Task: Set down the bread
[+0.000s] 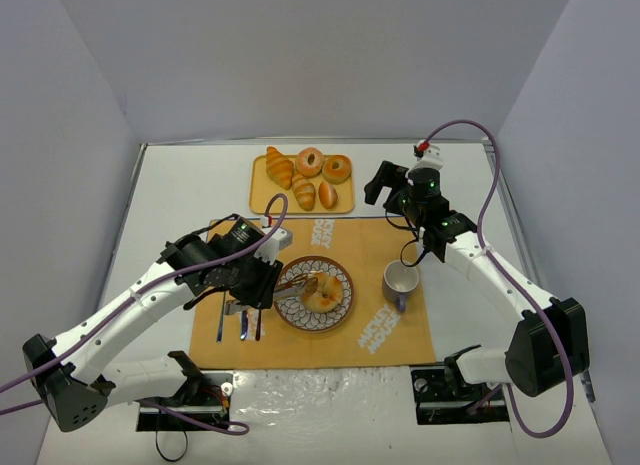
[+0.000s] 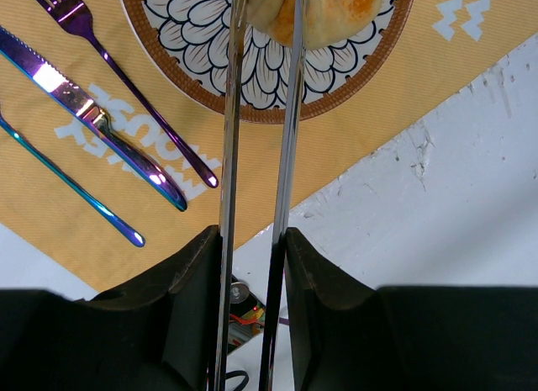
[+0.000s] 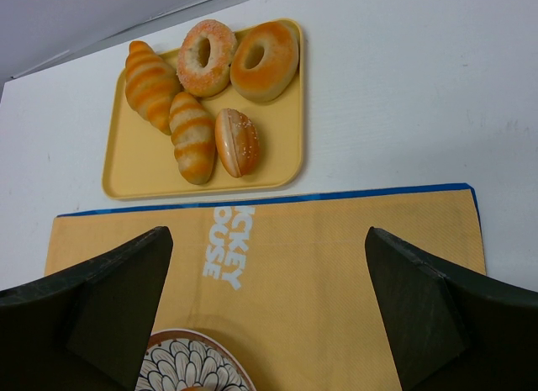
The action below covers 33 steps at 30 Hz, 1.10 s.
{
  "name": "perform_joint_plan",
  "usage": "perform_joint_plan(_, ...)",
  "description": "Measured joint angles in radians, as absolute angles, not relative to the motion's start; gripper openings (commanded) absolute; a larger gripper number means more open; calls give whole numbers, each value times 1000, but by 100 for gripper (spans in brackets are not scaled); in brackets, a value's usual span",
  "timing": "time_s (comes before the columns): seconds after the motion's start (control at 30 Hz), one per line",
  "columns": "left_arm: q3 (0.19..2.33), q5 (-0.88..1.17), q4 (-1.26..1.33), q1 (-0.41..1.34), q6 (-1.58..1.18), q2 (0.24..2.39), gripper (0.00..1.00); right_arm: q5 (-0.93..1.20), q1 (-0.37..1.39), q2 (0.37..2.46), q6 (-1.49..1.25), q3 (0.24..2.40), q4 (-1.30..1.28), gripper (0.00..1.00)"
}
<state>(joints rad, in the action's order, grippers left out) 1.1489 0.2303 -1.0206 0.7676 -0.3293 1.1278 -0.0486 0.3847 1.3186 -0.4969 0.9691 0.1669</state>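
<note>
The bread (image 1: 322, 295), a knobbly golden-brown bun, lies on the flower-patterned plate (image 1: 291, 315) on the orange placemat (image 1: 380, 325). My left gripper (image 1: 262, 281) is shut on metal tongs (image 1: 296, 282), whose two arms reach over the plate to the bread. In the left wrist view the tongs (image 2: 287, 155) run up from between my fingers (image 2: 193, 265) to the bread (image 2: 336, 13) at the frame's top edge; their tips are cut off there. My right gripper (image 1: 391, 188) is open and empty, held above the mat's far right; it also shows in the right wrist view (image 3: 269, 240).
A yellow tray (image 1: 260, 199) behind the mat holds croissants, two ring donuts and a small bun, and shows in the right wrist view (image 3: 286, 130). A purple-handled cup (image 1: 400, 282) stands right of the plate. Iridescent cutlery (image 1: 240, 320) lies left of it, including a fork (image 2: 143, 97) and a knife (image 2: 92, 118).
</note>
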Motion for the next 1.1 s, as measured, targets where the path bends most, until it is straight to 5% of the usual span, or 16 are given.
perform_joint_plan(0.83, 1148, 212, -1021, 774, -342, 1128, 8, -49, 385, 1318, -497, 969, 167, 95)
perform_joint_plan(1.1, 1148, 209, -1021, 780, -344, 1128, 18, -49, 385, 1318, -497, 969, 167, 96)
